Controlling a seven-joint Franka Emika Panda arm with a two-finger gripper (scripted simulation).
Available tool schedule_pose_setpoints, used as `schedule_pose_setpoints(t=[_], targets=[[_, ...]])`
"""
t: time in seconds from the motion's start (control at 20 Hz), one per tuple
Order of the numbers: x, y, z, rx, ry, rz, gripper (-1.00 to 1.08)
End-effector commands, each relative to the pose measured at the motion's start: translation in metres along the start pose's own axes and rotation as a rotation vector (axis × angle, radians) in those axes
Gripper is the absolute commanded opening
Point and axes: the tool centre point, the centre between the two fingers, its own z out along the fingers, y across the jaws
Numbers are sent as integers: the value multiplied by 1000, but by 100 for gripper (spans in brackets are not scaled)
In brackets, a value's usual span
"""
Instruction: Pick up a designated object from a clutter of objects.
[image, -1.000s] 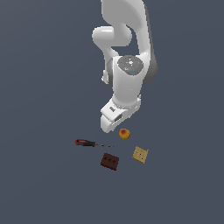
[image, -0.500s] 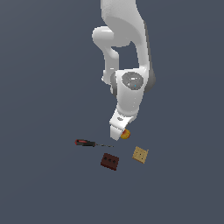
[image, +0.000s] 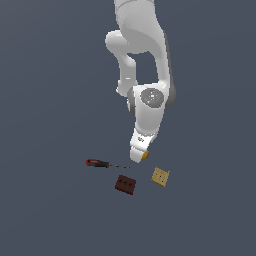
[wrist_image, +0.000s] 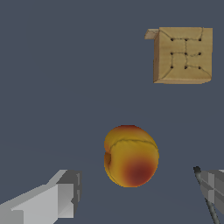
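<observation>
The designated object, a small orange-yellow ball (wrist_image: 131, 155) with a red patch, lies on the grey floor. In the wrist view it sits between my two fingers, one grey fingertip (wrist_image: 65, 194) on one side and the other (wrist_image: 212, 183) on the opposite side, both apart from it. My gripper (wrist_image: 136, 183) is open and holds nothing. In the exterior view my gripper (image: 138, 157) hangs low over the clutter and covers most of the ball (image: 146, 155), of which only an orange edge shows.
A tan square tile (image: 160, 176) (wrist_image: 183, 54) lies close to the ball, on the exterior view's right. A dark brown block with holes (image: 125, 184) and a red-and-black-handled screwdriver (image: 97, 163) lie towards the exterior view's left.
The arm has come down and towards the ball over the last second. The gripper now hangs just above the ball and hides most of it in the exterior view.
</observation>
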Motion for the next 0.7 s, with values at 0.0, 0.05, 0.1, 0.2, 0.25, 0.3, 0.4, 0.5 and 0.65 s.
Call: schedule_pose_setpoints(t=[0.0, 0.05, 0.1, 0.2, 0.25, 0.3, 0.4, 0.5, 0.65], targets=[[0, 0, 1, 0, 1, -8, 100], [0, 0, 1, 0, 0, -3, 100], [0, 0, 1, 0, 0, -3, 100], [0, 0, 4, 0, 0, -3, 100], [0, -1, 6, 0, 0, -4, 100], [0, -1, 9, 0, 0, -4, 100], [0, -1, 17, 0, 1, -5, 100], [0, -1, 27, 0, 1, -6, 100], [0, -2, 41, 0, 1, -8, 100]])
